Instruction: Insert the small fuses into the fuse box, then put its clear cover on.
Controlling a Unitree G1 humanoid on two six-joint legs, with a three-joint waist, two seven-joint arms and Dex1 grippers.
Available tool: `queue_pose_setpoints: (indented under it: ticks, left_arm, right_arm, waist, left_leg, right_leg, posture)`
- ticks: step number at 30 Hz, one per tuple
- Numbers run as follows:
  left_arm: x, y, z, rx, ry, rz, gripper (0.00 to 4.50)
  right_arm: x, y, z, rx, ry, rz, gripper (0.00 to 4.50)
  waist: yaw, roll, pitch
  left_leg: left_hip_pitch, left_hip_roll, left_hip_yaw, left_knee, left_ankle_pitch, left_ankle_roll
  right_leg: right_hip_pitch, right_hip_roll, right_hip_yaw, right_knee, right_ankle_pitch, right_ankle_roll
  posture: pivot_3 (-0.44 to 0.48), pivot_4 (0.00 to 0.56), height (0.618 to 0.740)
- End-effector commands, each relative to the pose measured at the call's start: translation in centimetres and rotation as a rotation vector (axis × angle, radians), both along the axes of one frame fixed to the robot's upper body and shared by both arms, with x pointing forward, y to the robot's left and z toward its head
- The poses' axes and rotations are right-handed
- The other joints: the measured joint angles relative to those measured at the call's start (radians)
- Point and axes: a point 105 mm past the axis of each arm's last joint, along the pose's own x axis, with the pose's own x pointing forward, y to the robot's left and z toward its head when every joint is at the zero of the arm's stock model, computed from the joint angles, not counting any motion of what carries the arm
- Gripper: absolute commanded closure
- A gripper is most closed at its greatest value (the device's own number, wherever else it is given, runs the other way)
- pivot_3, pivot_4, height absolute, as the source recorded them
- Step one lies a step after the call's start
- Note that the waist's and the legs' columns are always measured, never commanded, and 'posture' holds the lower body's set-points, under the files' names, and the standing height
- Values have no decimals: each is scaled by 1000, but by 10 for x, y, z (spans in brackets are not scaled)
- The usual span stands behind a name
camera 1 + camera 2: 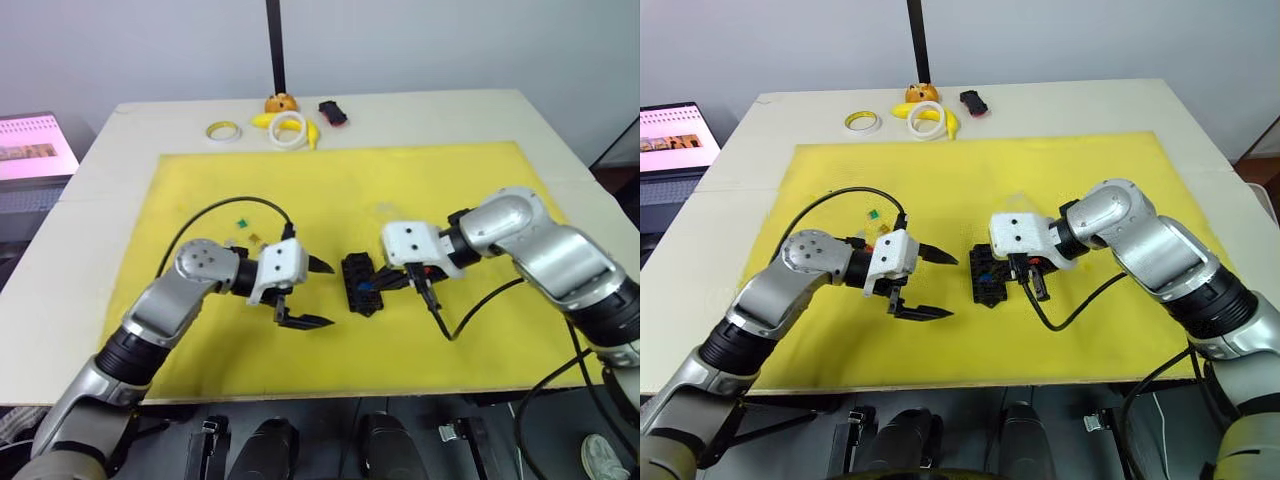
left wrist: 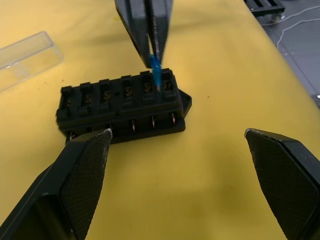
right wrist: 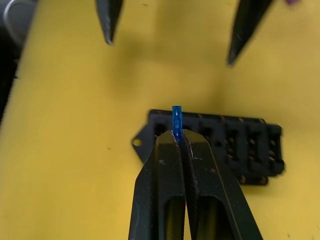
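Fuse box [image 2: 122, 107], small black slotted plastic block, lies mid yellow mat [image 1: 420, 190]. Right gripper [image 3: 178, 140] pinches tiny blue fuse [image 3: 176, 117] over end slot, seemingly tilted: may jam or slip. Left gripper [image 2: 177, 185] gapes empty nearby; box unbraced, could shift.

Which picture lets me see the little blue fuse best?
The left wrist view: the blue fuse hangs close up from the shut right tool, its tip at an end slot of the fuse box. The right wrist view shows it edge-on above the fingertips. In both eye views it is a blue speck.
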Motion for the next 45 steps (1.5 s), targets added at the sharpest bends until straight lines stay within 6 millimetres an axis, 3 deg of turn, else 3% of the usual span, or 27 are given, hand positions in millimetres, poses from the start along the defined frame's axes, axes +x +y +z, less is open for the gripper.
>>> queue_pose_setpoints:
  ticks: [1, 45]
  left_arm:
    - [-2, -4, 7, -14, -45, -18, 10]
    - [-5, -13, 9, -19, -74, -75, 10]
  right_arm:
    - [-3, 2, 5, -3, -41, 17, 4500]
    - [-3, -8, 2, -65, -67, -30, 4500]
  waist:
    - [0, 0, 0]
    - [0, 0, 0]
  left_leg:
    - [0, 0, 0, 0, 0, 0]
    - [0, 0, 0, 0, 0, 0]
  right_leg:
    - [0, 0, 0, 0, 0, 0]
    - [0, 0, 0, 0, 0, 0]
  posture:
    - [0, 150, 740]
    - [0, 150, 740]
